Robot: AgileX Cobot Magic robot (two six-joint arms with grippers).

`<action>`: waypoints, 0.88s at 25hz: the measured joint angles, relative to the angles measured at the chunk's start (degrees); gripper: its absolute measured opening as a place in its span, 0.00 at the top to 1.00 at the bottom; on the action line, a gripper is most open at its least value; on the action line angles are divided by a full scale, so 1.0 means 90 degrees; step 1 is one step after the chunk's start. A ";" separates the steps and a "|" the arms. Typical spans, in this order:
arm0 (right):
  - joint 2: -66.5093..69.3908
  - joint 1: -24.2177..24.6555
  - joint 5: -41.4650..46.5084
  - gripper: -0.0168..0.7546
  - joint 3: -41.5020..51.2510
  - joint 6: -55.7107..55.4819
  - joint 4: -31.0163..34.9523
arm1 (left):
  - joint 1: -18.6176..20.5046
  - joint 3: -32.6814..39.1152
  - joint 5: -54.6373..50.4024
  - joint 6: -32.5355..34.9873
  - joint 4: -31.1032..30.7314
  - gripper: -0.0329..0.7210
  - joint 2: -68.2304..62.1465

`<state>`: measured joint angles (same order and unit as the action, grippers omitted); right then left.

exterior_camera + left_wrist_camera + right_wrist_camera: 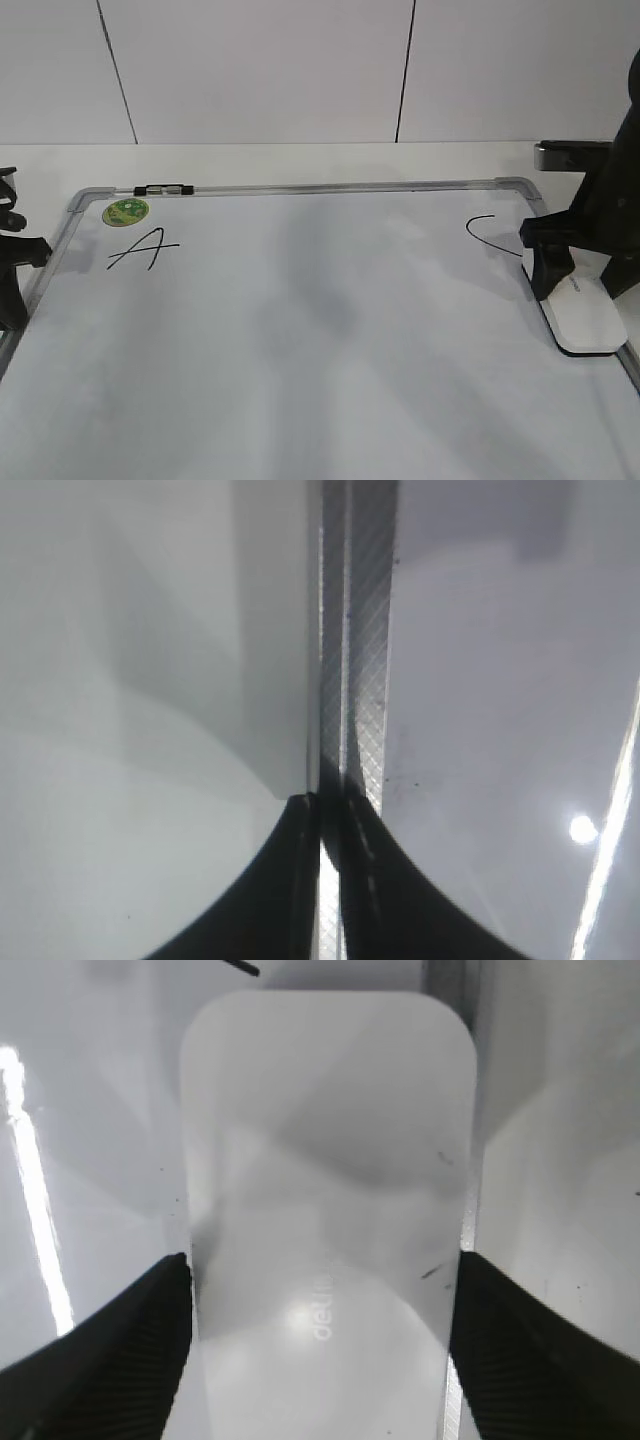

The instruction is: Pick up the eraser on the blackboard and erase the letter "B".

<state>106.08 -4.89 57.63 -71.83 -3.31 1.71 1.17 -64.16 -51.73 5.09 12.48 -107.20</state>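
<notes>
While its jaws press against both long sides of the eraser (pixel 325 1210), the right gripper (pixel 578 272) grips that white block where it lies flat by the blackboard's (pixel 300 350) right frame, just beside the letter C (pixel 487 233). Gripping across the narrow width probably keeps the felt face level for wiping. No letter "B" shows anywhere; the board's middle looks bare and gives open room leftward. The left gripper (pixel 322 880), jaws closed on nothing, sits over the left frame rail.

White panelled wall (pixel 260 70), white tabletop (pixel 300 160)
</notes>
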 joint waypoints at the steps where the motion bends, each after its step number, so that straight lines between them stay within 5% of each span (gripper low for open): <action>1: 0.0000 0.0000 0.0000 0.19 0.0000 0.0000 0.0000 | 0.0000 0.0000 0.0000 0.0000 0.0000 0.91 0.0000; 17: 0.0013 0.0000 0.1304 0.21 -0.1542 -0.0010 -0.0306 | 0.0000 0.0000 -0.0004 0.0000 0.0000 0.91 0.0000; 22: 0.0025 0.0000 0.1341 0.21 -0.1614 -0.0010 -0.0306 | 0.0000 0.0000 -0.0004 0.0000 0.0005 0.79 -0.0015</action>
<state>106.30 -4.89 69.70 -86.35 -3.39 -1.04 1.17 -64.16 -51.76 5.09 12.52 -107.34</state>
